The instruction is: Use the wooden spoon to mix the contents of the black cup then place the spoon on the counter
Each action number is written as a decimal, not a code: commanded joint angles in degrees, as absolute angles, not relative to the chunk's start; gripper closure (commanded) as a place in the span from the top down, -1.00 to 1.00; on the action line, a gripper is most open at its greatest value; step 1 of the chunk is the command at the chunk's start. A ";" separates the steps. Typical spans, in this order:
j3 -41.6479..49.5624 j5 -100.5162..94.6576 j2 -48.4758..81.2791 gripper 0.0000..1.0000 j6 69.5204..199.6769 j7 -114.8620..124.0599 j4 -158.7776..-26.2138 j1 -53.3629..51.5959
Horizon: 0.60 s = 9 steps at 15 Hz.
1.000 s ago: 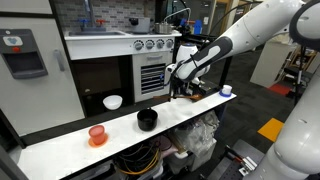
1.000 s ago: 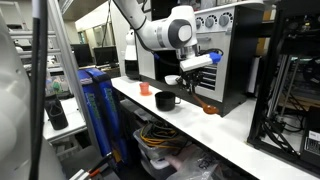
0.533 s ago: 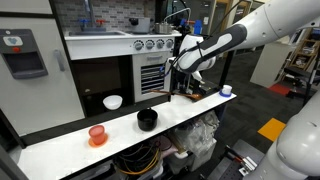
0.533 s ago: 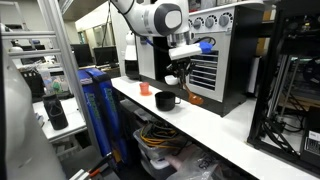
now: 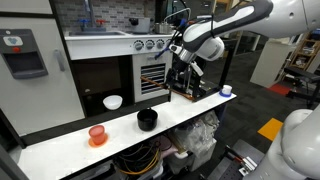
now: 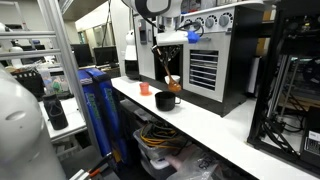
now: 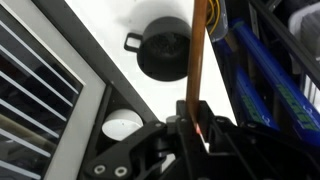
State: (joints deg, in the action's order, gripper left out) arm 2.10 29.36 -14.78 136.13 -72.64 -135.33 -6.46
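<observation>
Counter: no change noted.

Arm: has risen from low over the counter, well apart from the cup, and swung to a place above the cup.

Jaws: clenched on the upper handle of the spoon, as they were a second ago.

Spoon: clear of the counter, hanging at a shallow slant with its bowl end down, off to the side of the cup. In the wrist view it runs along the cup's edge and is not centred over the mouth.

Judgement: pickup complete, carry nearly complete, mixing not begun. Centring and lowering come next.

white oven behind | dark floor, yellow mark | blue rack
</observation>
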 commanded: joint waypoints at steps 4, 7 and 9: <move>6.82 50.04 -16.64 -0.93 126.09 -87.32 -135.07 -9.13; 5.84 56.05 -17.91 -0.93 128.18 -91.48 -137.06 -7.78; 5.15 60.79 -18.63 -0.93 131.12 -94.62 -138.47 -7.41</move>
State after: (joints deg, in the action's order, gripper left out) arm 6.17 54.79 -16.36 128.14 -89.53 -135.58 -8.66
